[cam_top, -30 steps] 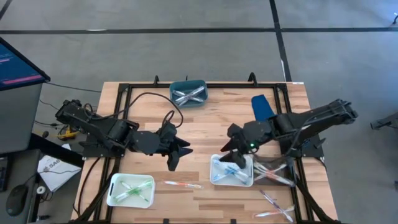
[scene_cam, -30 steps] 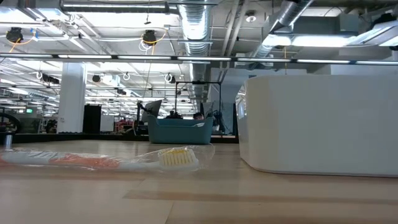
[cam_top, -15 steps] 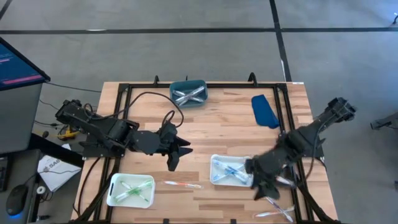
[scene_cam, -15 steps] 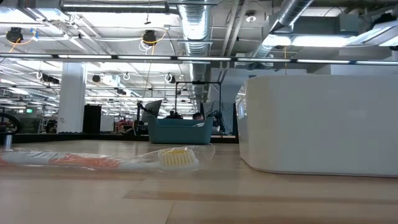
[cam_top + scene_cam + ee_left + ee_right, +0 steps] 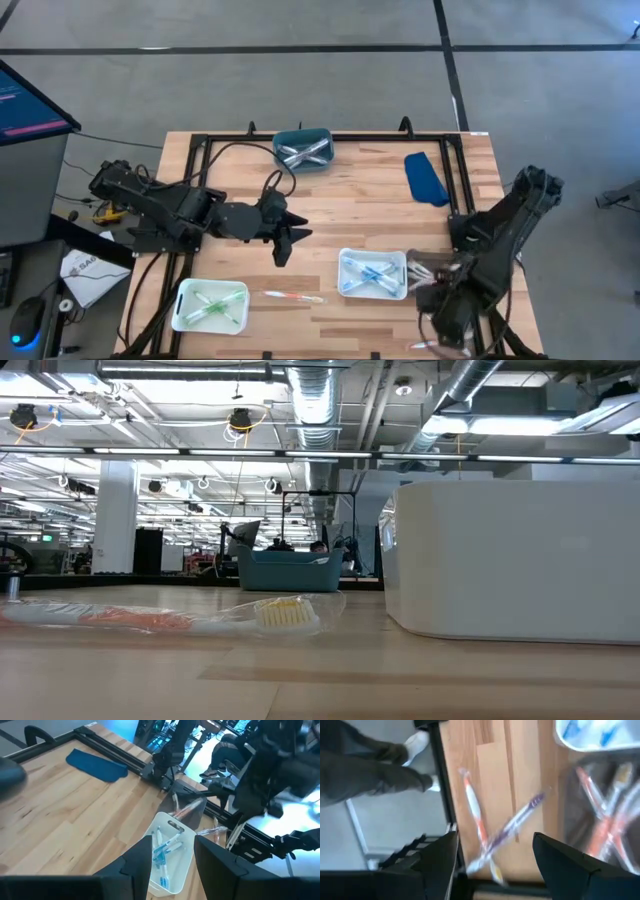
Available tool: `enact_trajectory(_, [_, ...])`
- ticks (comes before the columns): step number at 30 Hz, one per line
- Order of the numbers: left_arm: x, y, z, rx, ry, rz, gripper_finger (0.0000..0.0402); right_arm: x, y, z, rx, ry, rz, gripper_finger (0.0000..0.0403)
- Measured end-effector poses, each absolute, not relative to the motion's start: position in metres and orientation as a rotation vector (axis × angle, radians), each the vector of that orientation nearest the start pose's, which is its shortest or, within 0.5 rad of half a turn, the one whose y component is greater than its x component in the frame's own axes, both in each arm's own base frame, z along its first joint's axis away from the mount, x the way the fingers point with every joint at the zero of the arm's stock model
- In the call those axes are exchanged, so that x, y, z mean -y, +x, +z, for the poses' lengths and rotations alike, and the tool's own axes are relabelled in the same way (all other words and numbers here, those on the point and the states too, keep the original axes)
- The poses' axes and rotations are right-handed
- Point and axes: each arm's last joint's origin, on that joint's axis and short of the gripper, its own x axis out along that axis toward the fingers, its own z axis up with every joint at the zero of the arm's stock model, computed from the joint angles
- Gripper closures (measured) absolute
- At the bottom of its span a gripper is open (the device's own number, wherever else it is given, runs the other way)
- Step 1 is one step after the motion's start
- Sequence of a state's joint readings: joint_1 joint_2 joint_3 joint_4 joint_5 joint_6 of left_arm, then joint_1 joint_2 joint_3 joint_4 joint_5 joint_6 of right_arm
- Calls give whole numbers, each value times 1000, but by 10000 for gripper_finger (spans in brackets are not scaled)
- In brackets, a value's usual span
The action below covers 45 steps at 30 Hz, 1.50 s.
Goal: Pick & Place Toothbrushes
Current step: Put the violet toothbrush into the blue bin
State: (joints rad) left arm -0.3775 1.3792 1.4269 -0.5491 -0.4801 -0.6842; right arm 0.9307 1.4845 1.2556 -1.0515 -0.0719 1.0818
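Fingers (image 5: 440, 865) of the right gripper (image 5: 495, 865) stand spread and empty above crossed toothbrushes (image 5: 492, 837) at the table's (image 5: 360, 215) near right corner, while the left gripper (image 5: 285, 238), jaws parted, hangs mid-table beyond the white tray (image 5: 172, 855) of blue brushes.

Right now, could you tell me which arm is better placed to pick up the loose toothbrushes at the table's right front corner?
Right. The right gripper hangs open directly over those crossed toothbrushes, while the left gripper waits mid-table, far off.
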Motion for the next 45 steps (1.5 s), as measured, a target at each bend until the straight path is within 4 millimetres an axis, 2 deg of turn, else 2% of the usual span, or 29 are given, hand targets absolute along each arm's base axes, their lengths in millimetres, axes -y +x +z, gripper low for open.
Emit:
enact_trajectory(8, [97, 282, 386, -407, -459, 252, 262, -262, 167, 223, -1548, 280, -58, 148])
enact_trajectory(12, [100, 287, 379, -429, -448, 258, 262, -277, 171, 202, -1556, 364, -123, 148])
enact_trajectory(15, [102, 293, 373, -445, -440, 263, 262, -285, 175, 199, -1523, 451, -132, 148])
enact_trajectory(27, [104, 316, 351, -518, -500, 247, 262, -281, 166, 200, -1475, 621, -382, 148])
enact_trajectory(32, [104, 317, 352, -508, -505, 243, 262, -280, 157, 188, -1502, 719, -496, 148])
enact_trajectory(38, [104, 316, 354, -496, -509, 239, 262, -280, 140, 177, -1611, 807, -663, 148])
enact_trajectory(41, [103, 317, 354, -490, -513, 240, 262, -281, 135, 172, -1594, 885, -745, 148])
enact_trajectory(45, [100, 318, 355, -485, -515, 247, 262, -282, 132, 166, -1556, 904, -756, 148])
